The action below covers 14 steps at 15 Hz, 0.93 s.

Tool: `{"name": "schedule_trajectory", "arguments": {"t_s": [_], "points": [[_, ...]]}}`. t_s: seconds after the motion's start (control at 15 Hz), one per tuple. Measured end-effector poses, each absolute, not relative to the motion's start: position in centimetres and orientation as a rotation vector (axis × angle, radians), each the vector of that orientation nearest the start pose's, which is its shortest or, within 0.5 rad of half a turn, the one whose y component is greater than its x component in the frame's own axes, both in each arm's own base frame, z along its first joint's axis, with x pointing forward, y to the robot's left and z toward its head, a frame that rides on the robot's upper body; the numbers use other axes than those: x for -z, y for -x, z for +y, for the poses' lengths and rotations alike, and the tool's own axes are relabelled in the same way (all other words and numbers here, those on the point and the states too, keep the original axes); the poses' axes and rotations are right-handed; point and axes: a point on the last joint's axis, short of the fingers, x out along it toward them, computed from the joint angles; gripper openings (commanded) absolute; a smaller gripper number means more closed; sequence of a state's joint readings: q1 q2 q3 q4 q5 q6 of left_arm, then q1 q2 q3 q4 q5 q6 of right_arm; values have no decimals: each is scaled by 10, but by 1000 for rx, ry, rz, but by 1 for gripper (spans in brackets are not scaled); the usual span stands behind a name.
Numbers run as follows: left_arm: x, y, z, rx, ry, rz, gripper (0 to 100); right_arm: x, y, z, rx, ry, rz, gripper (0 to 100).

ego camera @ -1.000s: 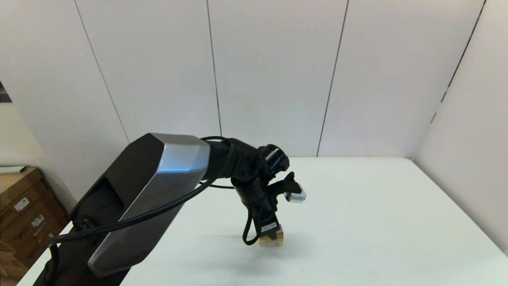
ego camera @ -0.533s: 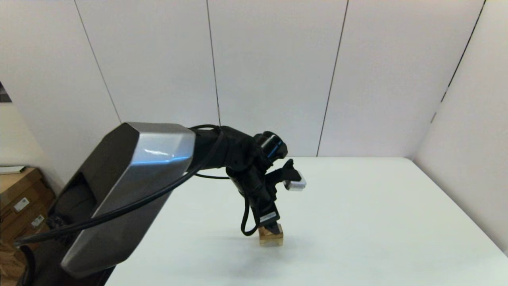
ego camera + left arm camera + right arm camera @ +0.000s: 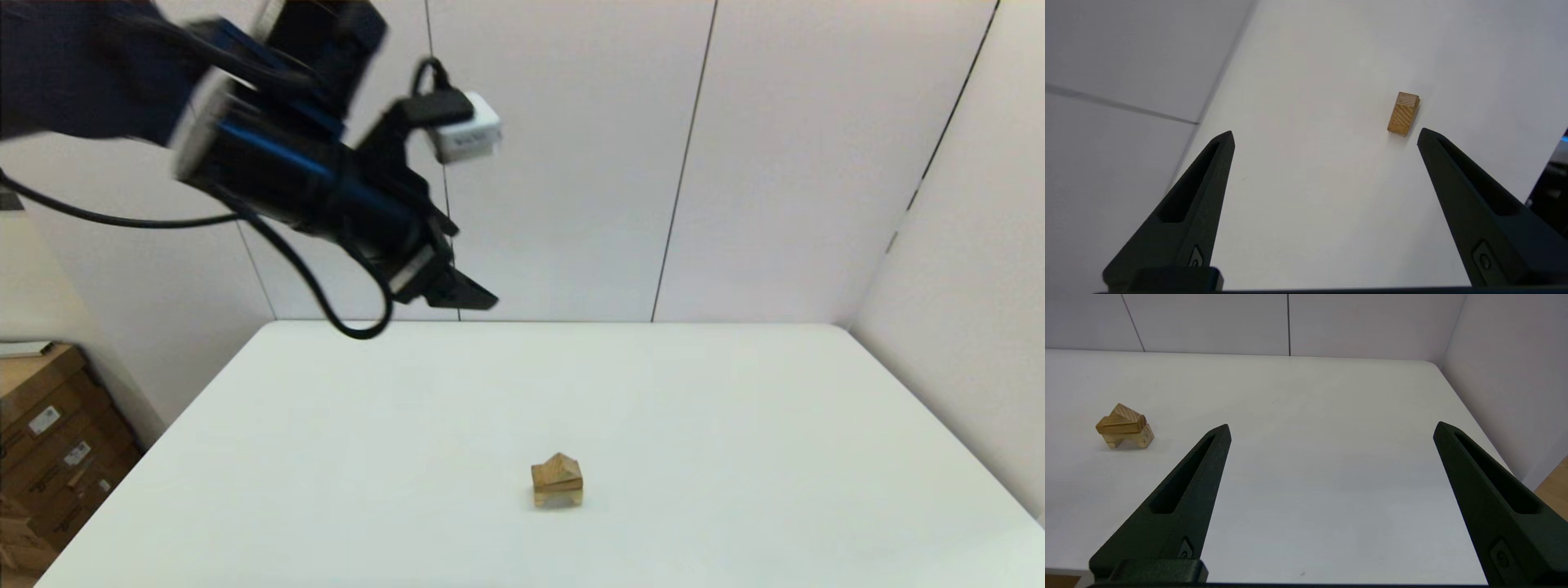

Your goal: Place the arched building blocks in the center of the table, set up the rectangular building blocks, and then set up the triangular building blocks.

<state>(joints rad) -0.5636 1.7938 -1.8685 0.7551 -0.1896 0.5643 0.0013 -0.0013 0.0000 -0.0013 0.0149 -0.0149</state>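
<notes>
i've pulled the left hand [image 3: 469,298] up and away, fingers spread wide and empty. the triangular building block [image 3: 558,469] now sits on the stack mid table [image 3: 735,425]. build looks finished.

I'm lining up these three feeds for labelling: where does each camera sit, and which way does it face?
Head view: on the robot's head, looking forward and down at the table; the raised left pincer shows.
Left wrist view: behind the open left pincer, high up, looking down at the block stack.
Right wrist view: behind the open right pincer, low, facing across the table.
All three share the stack.
</notes>
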Motion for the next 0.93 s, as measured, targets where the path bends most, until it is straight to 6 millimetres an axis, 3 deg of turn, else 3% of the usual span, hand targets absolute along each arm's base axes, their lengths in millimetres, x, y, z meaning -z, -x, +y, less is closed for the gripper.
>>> {"name": "schedule_trajectory", "arguments": {"t_s": [0.13,0.33,0.47,0.67,0.8,0.93], "points": [[-354,-208,-120,814,-583,371,100,-76,23,0,-17,15,-3,100],[-371,-112,-56,685,-447,262,100,-76,23,0,-17,15,-3,100],[-361,-47,-23,592,-334,185,100,-76,23,0,-17,15,-3,100],[-320,34,6,466,-226,74,100,-76,23,0,-17,15,-3,100],[-290,72,12,378,-172,17,100,-76,23,0,-17,15,-3,100],[-273,92,11,308,-101,-12,100,-76,23,0,-16,15,-3,100]]}}
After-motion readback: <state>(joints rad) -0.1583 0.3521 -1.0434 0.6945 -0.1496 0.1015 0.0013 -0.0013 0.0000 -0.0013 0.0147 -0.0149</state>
